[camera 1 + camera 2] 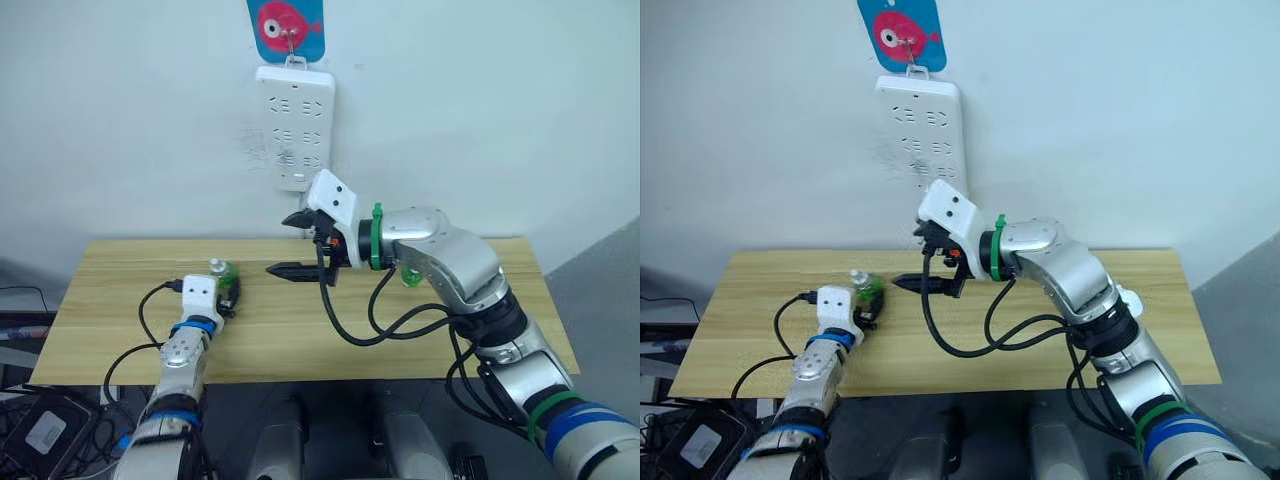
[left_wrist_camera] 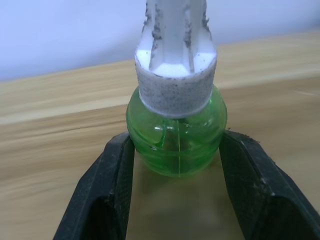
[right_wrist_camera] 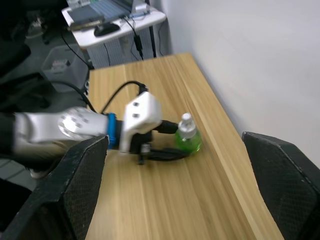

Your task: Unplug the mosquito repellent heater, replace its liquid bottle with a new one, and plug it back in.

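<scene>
Left gripper (image 2: 175, 165): clamped on the green liquid bottle (image 2: 176, 142), standing on the wooden table (image 1: 300, 330).
Right gripper (image 1: 297, 245): fingers spread, empty, below the wall power strip (image 1: 294, 125).

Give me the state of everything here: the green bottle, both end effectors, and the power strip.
Bottle: upright on the table, gripped at its sides.
Left end effector: shut on bottle.
Right end effector: open, empty, above the table.
Power strip: hanging on the wall, visible sockets empty, lower end hidden by the right arm.
</scene>
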Controlling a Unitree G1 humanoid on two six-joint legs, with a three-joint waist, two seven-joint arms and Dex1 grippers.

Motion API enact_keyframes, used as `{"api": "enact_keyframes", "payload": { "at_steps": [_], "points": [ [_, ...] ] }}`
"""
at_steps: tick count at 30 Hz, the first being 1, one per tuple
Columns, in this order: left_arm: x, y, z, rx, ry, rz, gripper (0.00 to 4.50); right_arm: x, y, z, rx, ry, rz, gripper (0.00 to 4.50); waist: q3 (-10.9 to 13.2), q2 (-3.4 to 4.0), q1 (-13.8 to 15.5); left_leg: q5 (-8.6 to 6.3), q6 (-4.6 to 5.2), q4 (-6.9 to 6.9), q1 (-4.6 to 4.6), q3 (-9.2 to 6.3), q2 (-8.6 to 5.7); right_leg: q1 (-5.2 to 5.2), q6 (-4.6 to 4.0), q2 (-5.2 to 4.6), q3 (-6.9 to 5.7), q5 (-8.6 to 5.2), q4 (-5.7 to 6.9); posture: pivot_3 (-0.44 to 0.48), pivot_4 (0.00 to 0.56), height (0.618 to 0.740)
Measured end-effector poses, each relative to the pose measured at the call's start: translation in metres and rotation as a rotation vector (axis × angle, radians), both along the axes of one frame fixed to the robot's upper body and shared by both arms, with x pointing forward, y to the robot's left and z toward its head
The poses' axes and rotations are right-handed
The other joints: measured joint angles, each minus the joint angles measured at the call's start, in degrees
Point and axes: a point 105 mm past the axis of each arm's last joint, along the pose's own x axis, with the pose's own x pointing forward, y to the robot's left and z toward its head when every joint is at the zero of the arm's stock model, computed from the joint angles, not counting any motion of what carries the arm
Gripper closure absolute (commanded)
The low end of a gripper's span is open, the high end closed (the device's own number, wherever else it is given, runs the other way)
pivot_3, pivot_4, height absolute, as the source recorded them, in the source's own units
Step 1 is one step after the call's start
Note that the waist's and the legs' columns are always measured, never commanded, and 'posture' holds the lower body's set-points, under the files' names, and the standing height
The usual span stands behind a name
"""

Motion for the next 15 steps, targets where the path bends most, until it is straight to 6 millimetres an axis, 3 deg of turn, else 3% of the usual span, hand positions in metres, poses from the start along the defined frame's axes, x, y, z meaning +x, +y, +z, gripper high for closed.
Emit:
{"api": "enact_keyframes", "payload": {
  "at_steps": [3, 6, 10, 15],
  "points": [
    [-0.021, -0.040, 0.021, 0.050, 0.051, -0.307, 2.29, -0.003, -0.023, -0.021, -0.042, 0.032, 0.023, 0.00, 0.12, 0.09, 0.55, -0.01, -0.01, -0.02, -0.11, -0.02, 0.00, -0.03, -0.02, -0.02, -0.01, 0.00, -0.15, 0.043, 0.303, 0.740],
    [-0.037, -0.066, 0.060, 0.082, 0.080, -0.576, 2.29, -0.006, -0.032, -0.024, -0.040, 0.028, 0.051, 0.00, 0.29, 0.34, 0.68, 0.00, -0.01, -0.01, -0.11, -0.03, 0.02, -0.04, -0.10, -0.01, -0.04, 0.02, -0.15, 0.042, 0.280, 0.740],
    [-0.050, -0.085, 0.086, 0.097, 0.158, -0.812, 2.29, -0.010, -0.030, -0.017, 0.017, 0.012, 0.062, 0.00, 0.28, 0.43, 0.57, 0.01, -0.01, 0.00, -0.09, -0.02, 0.04, -0.04, -0.11, 0.07, -0.09, -0.01, -0.12, 0.020, 0.252, 0.740],
    [-0.047, -0.098, 0.112, 0.101, 0.165, -0.938, 2.29, -0.013, -0.017, -0.012, 0.084, 0.004, 0.041, 0.00, 0.26, 0.41, 0.57, 0.06, -0.10, 0.04, -0.12, -0.04, -0.01, -0.04, -0.07, 0.11, -0.15, -0.02, -0.07, -0.017, 0.225, 0.740]
  ]
}}
